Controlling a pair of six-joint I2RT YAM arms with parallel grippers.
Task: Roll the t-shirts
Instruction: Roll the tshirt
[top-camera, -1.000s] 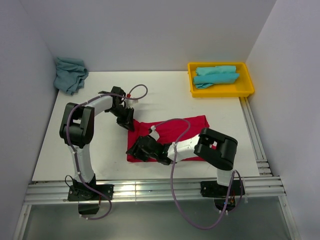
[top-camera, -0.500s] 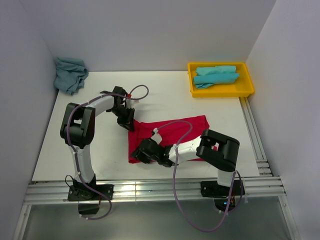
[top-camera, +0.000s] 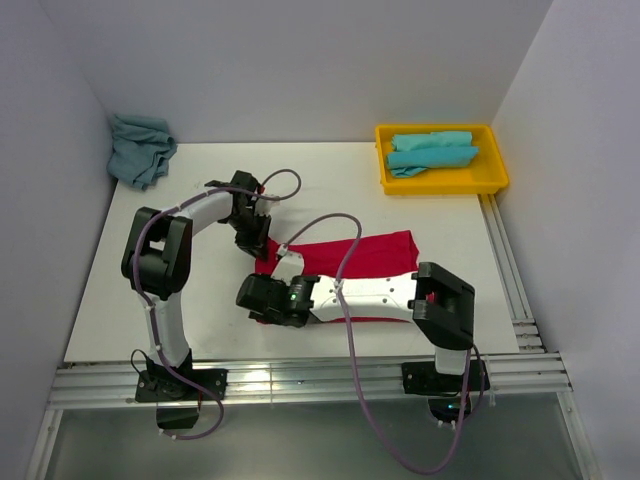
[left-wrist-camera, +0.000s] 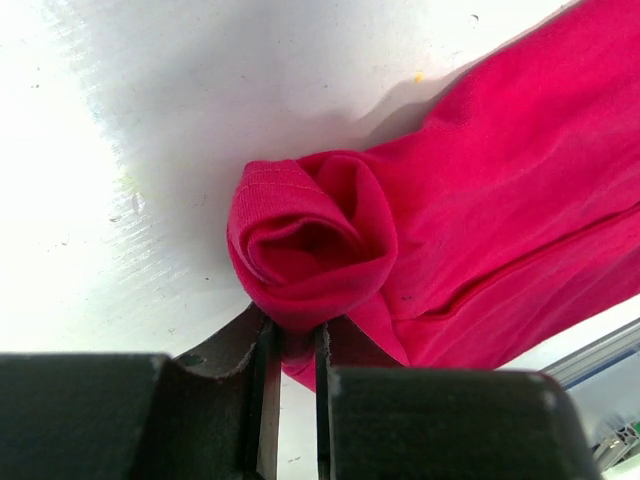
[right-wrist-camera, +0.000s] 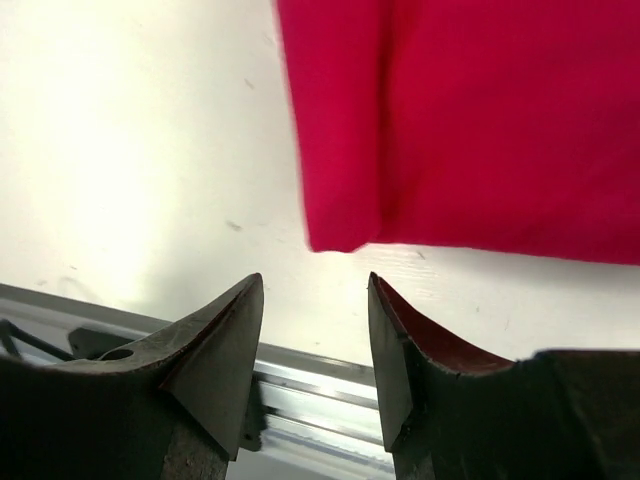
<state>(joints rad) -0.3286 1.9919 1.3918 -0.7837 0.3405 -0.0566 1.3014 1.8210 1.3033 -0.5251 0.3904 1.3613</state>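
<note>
Change: the right arm has reached further toward the table's left edge, and the right fingers (right-wrist-camera: 315, 288) have risen a little above the shirt's near-left corner. The left arm has barely moved.
Left fingers (left-wrist-camera: 292, 345): clamped on the curled far-left corner of the red t-shirt (top-camera: 385, 250).
Right fingers: spread apart just above the table (top-camera: 330, 190), gripping nothing.
Red t-shirt: lies flat mid-table, toward the near edge.
In the way: the right arm lies across the shirt's near half, and a purple cable (top-camera: 345, 235) arches over it.
Around: a yellow tray (top-camera: 495, 168) stands at the far-right corner.
Count: one red t-shirt; one crumpled turquoise t-shirt (top-camera: 140, 148) at the far-left corner; apparently two turquoise rolls (top-camera: 432, 150) in the tray.
</note>
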